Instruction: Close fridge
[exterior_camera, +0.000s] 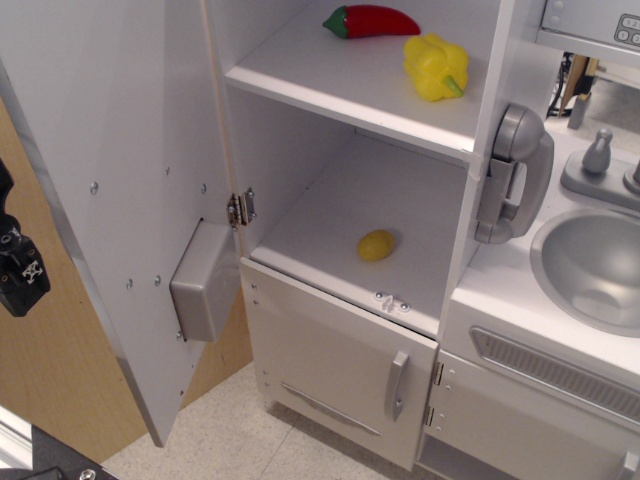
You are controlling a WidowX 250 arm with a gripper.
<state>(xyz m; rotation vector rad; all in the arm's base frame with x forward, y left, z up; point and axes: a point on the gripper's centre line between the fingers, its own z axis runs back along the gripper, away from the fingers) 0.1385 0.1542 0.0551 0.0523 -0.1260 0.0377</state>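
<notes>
The fridge is a tall white toy cabinet with white shelves, and it stands open. Its large door is swung wide to the left and shows its inner face, with the grey back of the dispenser box and a metal hinge. The door's handle side is hidden. A black part of my gripper shows at the far left edge, beyond the door's outer side. Its fingers cannot be made out.
A red pepper and a yellow bell pepper lie on the upper shelf, a lemon on the lower one. Below is the smaller door with a short grey handle. A grey phone and sink are at the right.
</notes>
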